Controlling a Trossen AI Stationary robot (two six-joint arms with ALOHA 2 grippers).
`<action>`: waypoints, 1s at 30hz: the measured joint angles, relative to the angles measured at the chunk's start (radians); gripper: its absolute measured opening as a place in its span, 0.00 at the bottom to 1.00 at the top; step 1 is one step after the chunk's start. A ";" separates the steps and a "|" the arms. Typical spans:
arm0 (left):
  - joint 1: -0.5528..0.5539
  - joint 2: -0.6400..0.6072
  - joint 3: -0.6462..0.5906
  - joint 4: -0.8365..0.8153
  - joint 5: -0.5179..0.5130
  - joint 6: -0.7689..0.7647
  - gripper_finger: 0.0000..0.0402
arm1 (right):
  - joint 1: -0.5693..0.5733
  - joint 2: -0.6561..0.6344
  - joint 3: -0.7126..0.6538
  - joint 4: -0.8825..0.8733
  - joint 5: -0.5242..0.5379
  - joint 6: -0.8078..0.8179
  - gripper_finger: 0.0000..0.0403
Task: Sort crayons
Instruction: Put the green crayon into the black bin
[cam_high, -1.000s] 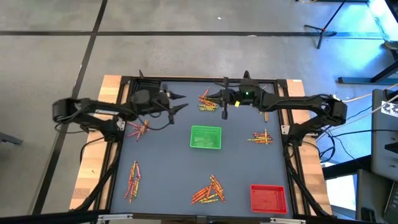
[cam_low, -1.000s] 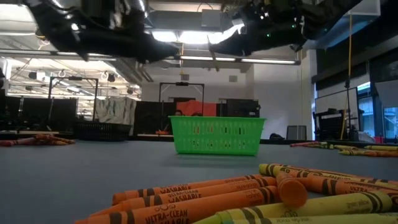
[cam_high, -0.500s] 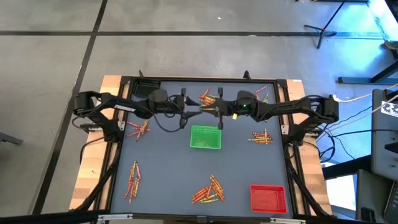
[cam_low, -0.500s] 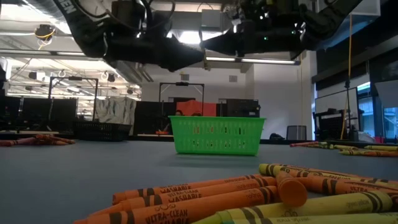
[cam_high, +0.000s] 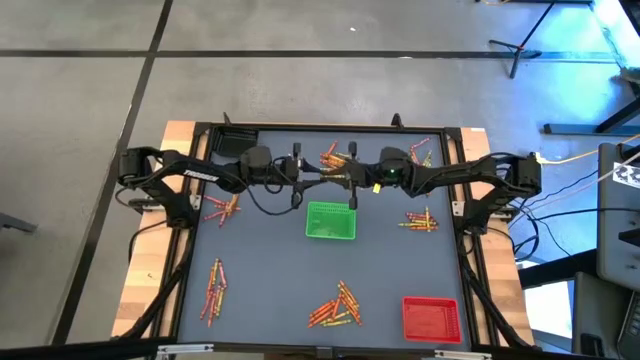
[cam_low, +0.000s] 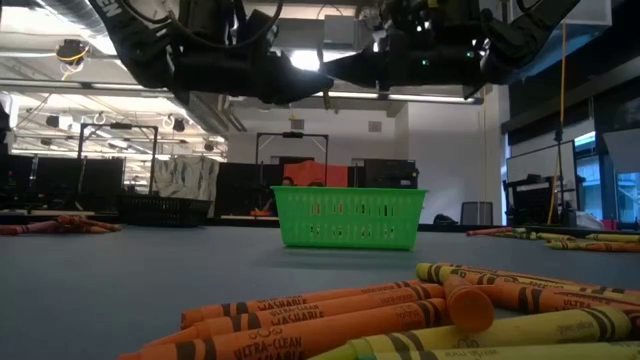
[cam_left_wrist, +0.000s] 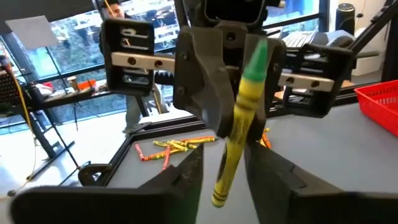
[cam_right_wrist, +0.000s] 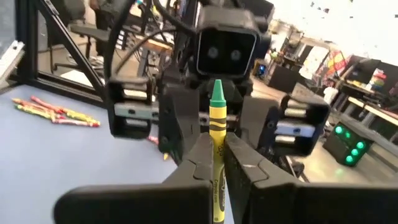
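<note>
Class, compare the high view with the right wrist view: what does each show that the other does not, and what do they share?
Only the high view shows the green square tray, the red square tray and all the scattered piles of crayons across the dark table.

Only the right wrist view shows the yellow-wrapped, green-tipped crayon upright, pinched in the right gripper, with the left gripper facing it closely.

Both show the two dark arms meeting tip to tip above the table, and loose crayons lying on it.
</note>
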 joint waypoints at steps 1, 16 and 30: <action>0.000 0.000 0.000 0.002 0.000 0.000 0.18 | 0.000 0.000 0.000 0.001 -0.004 0.001 0.03; 0.003 -0.057 -0.001 -0.127 -0.176 0.040 0.03 | 0.006 -0.083 0.001 -0.124 0.025 0.049 0.33; 0.181 -0.333 -0.001 -0.789 -0.768 0.106 0.03 | 0.005 -0.369 0.001 -0.879 0.525 0.090 0.46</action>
